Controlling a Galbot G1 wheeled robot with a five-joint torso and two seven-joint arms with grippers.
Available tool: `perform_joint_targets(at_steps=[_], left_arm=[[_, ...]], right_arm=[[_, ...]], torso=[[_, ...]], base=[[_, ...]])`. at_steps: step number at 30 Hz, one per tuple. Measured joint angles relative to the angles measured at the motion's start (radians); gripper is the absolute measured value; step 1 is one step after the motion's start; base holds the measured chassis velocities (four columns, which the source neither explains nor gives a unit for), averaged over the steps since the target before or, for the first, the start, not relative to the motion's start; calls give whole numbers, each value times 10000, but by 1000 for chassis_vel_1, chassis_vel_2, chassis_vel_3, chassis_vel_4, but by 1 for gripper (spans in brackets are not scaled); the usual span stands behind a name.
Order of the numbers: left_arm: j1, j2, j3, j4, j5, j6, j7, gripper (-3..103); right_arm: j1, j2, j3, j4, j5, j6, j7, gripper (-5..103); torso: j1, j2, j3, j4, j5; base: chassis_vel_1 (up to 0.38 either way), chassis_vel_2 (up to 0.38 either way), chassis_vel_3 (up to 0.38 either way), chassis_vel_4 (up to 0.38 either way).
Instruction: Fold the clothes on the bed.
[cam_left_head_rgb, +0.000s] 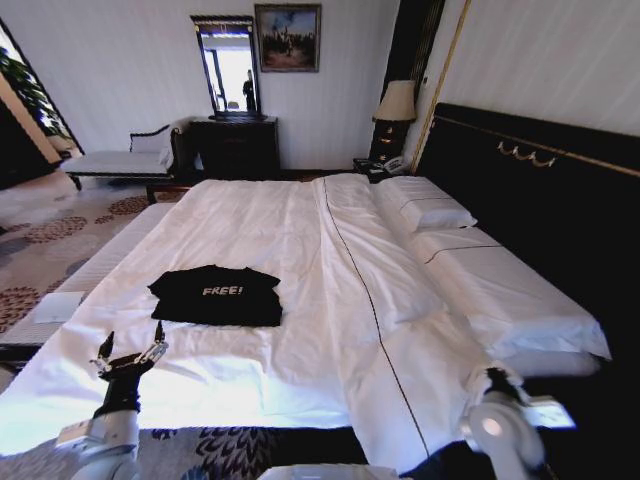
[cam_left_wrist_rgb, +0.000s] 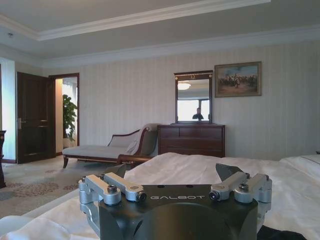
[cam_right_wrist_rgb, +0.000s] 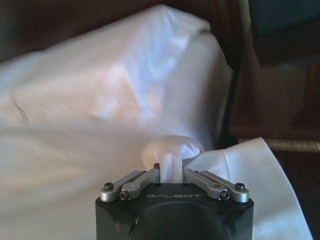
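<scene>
One black T-shirt with white lettering lies folded on the bed, at about eight o'clock in the head view, well short of the pillows at three o'clock. From the same view my left gripper stands at eight o'clock, just beside the near edge of the shirt but apart from it, fingers spread and empty; my right gripper sits at five o'clock over the bed's near corner. In the left wrist view my fingers stand wide apart above the sheet, with the chaise, the dresser and the mirror across the room at twelve o'clock. In the right wrist view my right gripper is clamped on a bunched pinch of white sheet, with the sheet's draped corner rising at four o'clock. I judge the fold largely done, so the risk lies on my right side: if that arm pulls away while the pinch is held, the sheet would drag across the mattress, and the folded shirt resting on it could slide or come undone. My left fingers, so close to the shirt, could also snag its edge.
</scene>
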Motion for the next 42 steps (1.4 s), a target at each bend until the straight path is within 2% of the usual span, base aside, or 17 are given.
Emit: perform_joint_targets(at_steps=[3,7,12,16,19,20,23,24,25,26,30,32,34,37,38,40,42], left_arm=[[41,-12,4,-38,92,0,-1,100],[46,-35,20,-105,191,42,0,100],[94,-81,88,-184,341,69,2,100],[152,-90,83,-208,393,70,5,100],[217,-100,31,-243,404,61,8,100],[217,-100,31,-243,404,61,8,100],[259,-109,-8,-262,404,44,7,100],[271,-114,-13,-270,406,42,7,100],[282,-125,-14,-279,413,39,6,100],[282,-125,-14,-279,413,39,6,100],[337,-151,-5,-379,493,37,-5,100],[350,-151,-6,-427,504,41,-8,100],[383,-151,-31,-529,519,55,-11,100],[424,-156,-61,-600,520,59,-16,100],[443,-161,-67,-626,520,59,-18,100],[461,-165,-71,-647,520,59,-20,100],[499,-189,-57,-719,520,63,-28,100]], right_arm=[[254,-43,-295,-1892,-239,530,-551,1],[498,-46,-430,-3112,-450,997,-941,1],[711,-66,-441,-3655,-1081,1412,-1102,-2],[637,-46,-351,-3232,-1612,1469,-845,9],[214,76,-80,-1872,-1928,1030,30,20],[214,76,-80,-1872,-1928,1030,30,20],[-451,211,261,-15,-1871,182,1071,36],[-658,240,389,549,-1858,-122,1400,36],[-860,255,519,1114,-1855,-411,1703,41],[-860,255,519,1114,-1855,-411,1703,41],[-1349,141,1211,3175,-1930,-1367,2621,63],[-1366,75,1427,3587,-2030,-1633,2846,63],[-1423,-30,1817,4109,-2233,-2009,3143,74],[-1575,-70,2061,4413,-2302,-2167,3282,85],[-1655,-70,2115,4530,-2265,-2193,3289,90],[-1701,-70,2130,4596,-2209,-2194,3257,90],[-1686,-85,1951,4611,-2137,-2047,2881,99]], torso=[[0,1,0,-1,1],[-1,1,-1,2,-2],[0,1,0,1,1],[-1,0,0,-1,3],[0,0,0,0,1],[0,0,0,0,1],[-1,1,0,0,-3],[-1,1,-1,-1,-3],[-1,1,0,-1,0],[-1,1,0,-1,0],[-1,1,-1,-1,-4],[-2,1,-1,-1,-4],[-1,2,-1,1,-2],[-1,1,-1,0,-1],[-1,1,-1,-2,0],[-2,1,-1,-2,0],[-2,2,-1,-2,0]], base=[[0,0,0,0],[0,0,0,0],[0,0,0,0],[0,0,0,0],[0,0,0,0],[0,0,0,0],[0,0,0,0],[0,0,0,0],[0,0,0,0],[0,0,0,0],[0,0,0,0],[0,0,0,0],[0,0,0,0],[0,0,0,0],[0,0,0,0],[0,0,0,0],[0,0,0,0]])
